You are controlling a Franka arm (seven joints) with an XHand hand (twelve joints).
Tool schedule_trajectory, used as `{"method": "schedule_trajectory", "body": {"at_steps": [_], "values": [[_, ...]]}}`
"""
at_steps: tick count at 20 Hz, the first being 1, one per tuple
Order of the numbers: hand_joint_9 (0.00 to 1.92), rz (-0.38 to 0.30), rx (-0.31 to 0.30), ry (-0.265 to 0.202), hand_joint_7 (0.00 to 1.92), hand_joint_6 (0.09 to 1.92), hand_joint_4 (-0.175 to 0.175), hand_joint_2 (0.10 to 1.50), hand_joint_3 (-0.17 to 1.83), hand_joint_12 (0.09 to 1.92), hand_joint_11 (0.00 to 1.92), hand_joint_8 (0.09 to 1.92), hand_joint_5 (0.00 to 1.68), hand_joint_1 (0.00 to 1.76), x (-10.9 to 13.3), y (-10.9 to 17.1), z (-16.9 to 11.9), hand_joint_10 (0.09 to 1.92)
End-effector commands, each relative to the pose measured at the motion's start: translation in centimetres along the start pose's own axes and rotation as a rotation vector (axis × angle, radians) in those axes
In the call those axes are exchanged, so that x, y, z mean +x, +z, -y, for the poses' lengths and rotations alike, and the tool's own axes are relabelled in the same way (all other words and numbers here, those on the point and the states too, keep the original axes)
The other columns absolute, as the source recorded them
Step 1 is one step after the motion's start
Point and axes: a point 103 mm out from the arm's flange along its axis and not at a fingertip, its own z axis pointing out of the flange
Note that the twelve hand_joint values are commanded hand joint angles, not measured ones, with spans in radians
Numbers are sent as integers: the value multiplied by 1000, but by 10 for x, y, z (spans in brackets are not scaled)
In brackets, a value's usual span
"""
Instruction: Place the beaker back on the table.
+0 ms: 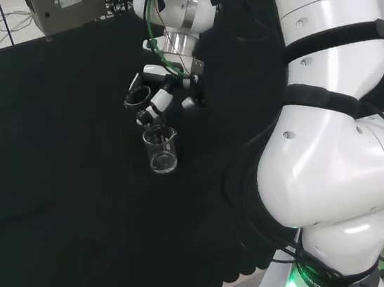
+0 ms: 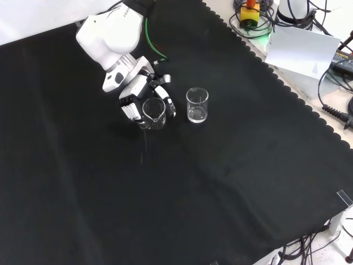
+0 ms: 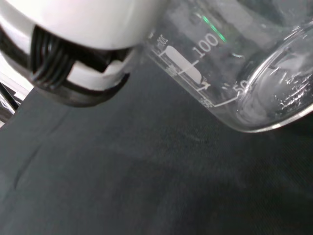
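So, head view: hand [image 1: 161, 94] sits over the black cloth [image 1: 54, 169] left of the arm's white links; a clear beaker [image 1: 161, 150] stands directly below the fingertips, rim just under them; cannot tell from here whether the fingers touch the glass.

Front view: two clear beakers on the cloth; one beaker [image 2: 154, 112] sits right in the hand [image 2: 135, 96], fingers curled round its sides, a black-and-white finger on each flank of the glass; beaker upright, base at or just off the cloth, can't tell which; second beaker [image 2: 197, 104] stands free just to the right, apart from the hand.

Wrist view: beaker [image 3: 234, 68] close and large, printed scale marks on its wall, base edge tilted across the picture over the cloth [image 3: 122, 186]; a white finger with a black ribbed pad [image 3: 73, 68] lies right against the glass wall; beaker looks empty.
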Motion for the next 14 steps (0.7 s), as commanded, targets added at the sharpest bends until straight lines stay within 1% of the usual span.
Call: {"method": "schedule_trajectory", "body": {"at_steps": [1,5,14], "values": [[1604,-11,-52,-13,1656,381,63,533,755,716,1326,87,1429,1311,-5,0,-4,87],[1595,-15,-57,-10,1650,378,84,533,755,718,1306,87,1436,1310,-9,0,-5,87],[1586,-40,-83,6,1645,381,94,535,750,727,1286,87,1437,1308,-17,0,-7,87]]}}
